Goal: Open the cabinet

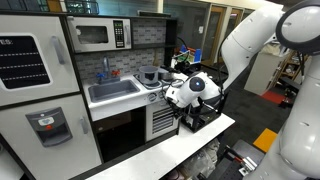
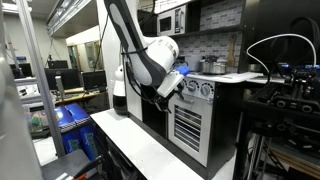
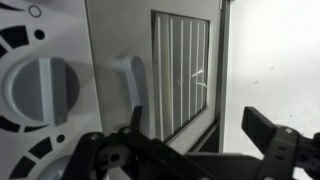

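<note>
Fingers (image 3: 272, 140) of the gripper (image 3: 195, 135) are cut off by the bottom edge of the wrist view, dark and blurred, yet the jaws plainly stand spread wide with nothing between them. Behind that gap lies the cabinet (image 3: 182, 70), its white door panel marked with grey stripes that run up and down in this turned picture. A grey handle (image 3: 130, 88) sits just beside the panel, and a round knob (image 3: 45, 88) lies further off, near the frame's edge. Whether the door is shut tight or a crack ajar cannot be told. In both exterior views the cabinet (image 1: 162, 120) (image 2: 188, 125) sits low in the white toy kitchen (image 2: 225, 120), with the gripper near its upper edge; there the dark fingertips show below the wrist of the arm (image 2: 125, 30). The microwave (image 1: 95, 35) up top has a keypad, but its marks are too small to read — but the letters "ES:" are legible on the fridge door's black board. A grey sink (image 1: 112, 97) lies beside the cabinet, and a pot (image 2: 212, 66) stands on the counter above it, its inside hidden.
</note>
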Available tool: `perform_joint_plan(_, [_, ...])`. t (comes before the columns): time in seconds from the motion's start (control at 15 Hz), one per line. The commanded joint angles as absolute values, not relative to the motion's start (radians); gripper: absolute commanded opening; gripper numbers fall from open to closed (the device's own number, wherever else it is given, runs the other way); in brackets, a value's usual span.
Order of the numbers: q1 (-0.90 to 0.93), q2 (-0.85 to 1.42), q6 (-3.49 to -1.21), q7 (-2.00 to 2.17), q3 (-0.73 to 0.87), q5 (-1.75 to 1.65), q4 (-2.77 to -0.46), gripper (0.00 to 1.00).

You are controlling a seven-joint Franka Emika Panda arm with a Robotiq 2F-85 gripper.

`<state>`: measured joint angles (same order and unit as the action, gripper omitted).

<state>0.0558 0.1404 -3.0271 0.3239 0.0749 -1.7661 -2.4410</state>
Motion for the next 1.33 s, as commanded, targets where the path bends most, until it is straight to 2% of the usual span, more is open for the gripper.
perform_joint_plan(0.0, [0.030, 0.153, -3.087, 0.406, 0.086, -1.825, -2.431, 1.00])
perform_joint_plan(1.27, [0.018, 0.217, -3.099, 0.472, 0.091, -1.968, -2.349, 1.00])
